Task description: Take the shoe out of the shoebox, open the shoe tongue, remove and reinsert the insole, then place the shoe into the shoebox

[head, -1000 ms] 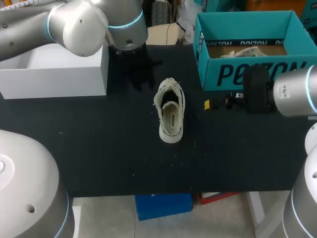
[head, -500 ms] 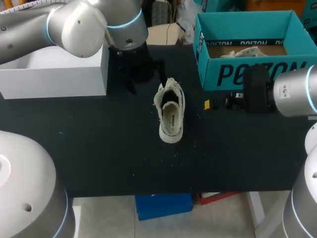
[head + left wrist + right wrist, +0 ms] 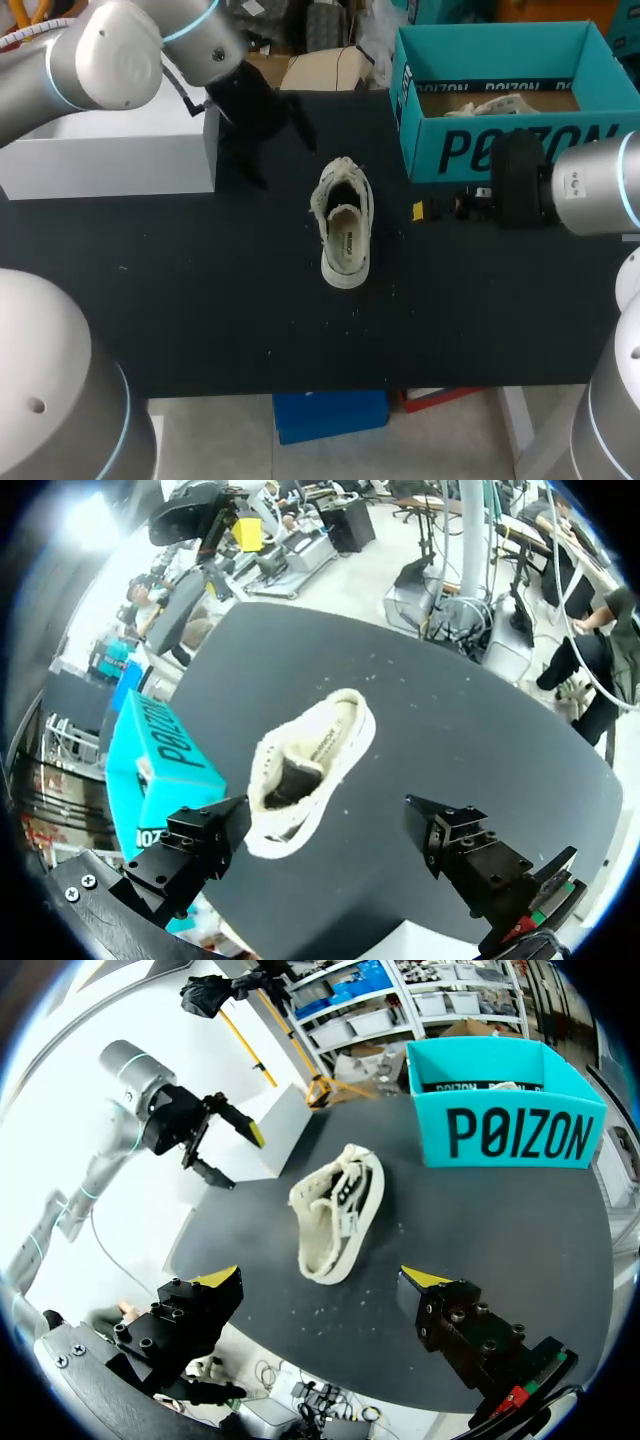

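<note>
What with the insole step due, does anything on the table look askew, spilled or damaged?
Nothing is damaged or tipped. The shoe stands upright on the table, its mouth pulled wide open. Pale specks lie scattered on the black surface around it, and the other shoe lies in the shoebox.

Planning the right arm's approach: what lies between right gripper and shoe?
Only bare black table, seen in the head view, separates right gripper and shoe.
</note>
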Motion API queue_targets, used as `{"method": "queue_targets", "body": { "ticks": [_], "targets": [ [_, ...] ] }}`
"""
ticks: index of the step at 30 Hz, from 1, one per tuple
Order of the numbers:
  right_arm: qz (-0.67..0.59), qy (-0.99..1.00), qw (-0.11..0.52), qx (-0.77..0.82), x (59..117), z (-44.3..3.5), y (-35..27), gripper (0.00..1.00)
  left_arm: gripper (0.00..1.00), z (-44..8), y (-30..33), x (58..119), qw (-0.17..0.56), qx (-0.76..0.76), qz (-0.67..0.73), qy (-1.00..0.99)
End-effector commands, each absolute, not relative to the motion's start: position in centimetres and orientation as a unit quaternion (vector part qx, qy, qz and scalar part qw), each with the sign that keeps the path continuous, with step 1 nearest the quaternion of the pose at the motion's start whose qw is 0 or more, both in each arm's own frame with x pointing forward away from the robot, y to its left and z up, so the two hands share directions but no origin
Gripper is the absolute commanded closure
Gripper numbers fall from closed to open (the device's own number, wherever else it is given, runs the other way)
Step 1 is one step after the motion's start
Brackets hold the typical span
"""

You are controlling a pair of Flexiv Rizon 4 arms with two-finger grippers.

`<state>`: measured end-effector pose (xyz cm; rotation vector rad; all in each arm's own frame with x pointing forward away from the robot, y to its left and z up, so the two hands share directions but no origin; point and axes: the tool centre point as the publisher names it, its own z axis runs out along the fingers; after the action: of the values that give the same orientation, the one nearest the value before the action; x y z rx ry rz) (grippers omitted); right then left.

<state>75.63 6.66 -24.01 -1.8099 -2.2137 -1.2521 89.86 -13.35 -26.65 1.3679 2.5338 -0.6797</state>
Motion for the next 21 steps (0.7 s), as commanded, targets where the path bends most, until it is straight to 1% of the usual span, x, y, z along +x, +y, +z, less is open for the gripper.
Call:
{"method": "queue_targets", "body": {
  "ticks": [1, 5, 7, 8, 9, 12, 13, 16, 18, 21],
  "targets": [
    [-0.401, -0.709, 0.01, -0.58, 75.6, -24.0, 6.7, 0.0, 0.0, -27.2, -13.1, 89.7, 0.106, 0.458, -0.236, 0.85],
    [-0.401, -0.709, 0.01, -0.58, 75.6, -24.0, 6.7, 0.0, 0.0, -27.2, -13.1, 89.7, 0.106, 0.458, -0.236, 0.85],
    [-0.401, -0.709, 0.01, -0.58, 75.6, -24.0, 6.7, 0.0, 0.0, -27.5, -12.9, 89.8, 0.036, 0.414, -0.252, 0.874],
    [-0.401, -0.709, 0.01, -0.58, 75.6, -24.0, 6.7, 0.0, 0.0, -27.4, -12.7, 90.0, 0.027, 0.385, -0.255, 0.887],
    [-0.401, -0.709, 0.01, -0.58, 75.6, -24.0, 6.7, 0.0, 0.0, -27.4, -12.6, 90.0, -0.006, 0.353, -0.26, 0.899],
    [-0.401, -0.709, 0.01, -0.58, 75.6, -24.0, 6.7, 0.0, 0.0, -26.8, -11.8, 90.0, -0.065, 0.29, -0.271, 0.915],
    [-0.401, -0.709, 0.01, -0.58, 75.6, -24.0, 6.7, 0.0, 0.0, -26.6, -11.6, 89.9, -0.075, 0.282, -0.273, 0.917],
    [-0.401, -0.709, 0.01, -0.58, 75.6, -24.0, 6.7, 0.0, 0.0, -26.0, -10.8, 89.9, -0.098, 0.222, -0.279, 0.929],
    [-0.401, -0.709, 0.01, -0.58, 75.6, -24.0, 6.7, 0.0, 0.0, -25.7, -10.3, 90.0, -0.081, 0.194, -0.271, 0.94],
    [-0.401, -0.709, 0.01, -0.58, 75.6, -24.0, 6.7, 0.0, 0.0, -25.8, -9.3, 90.1, -0.074, 0.143, -0.28, 0.947]
  ]
}}
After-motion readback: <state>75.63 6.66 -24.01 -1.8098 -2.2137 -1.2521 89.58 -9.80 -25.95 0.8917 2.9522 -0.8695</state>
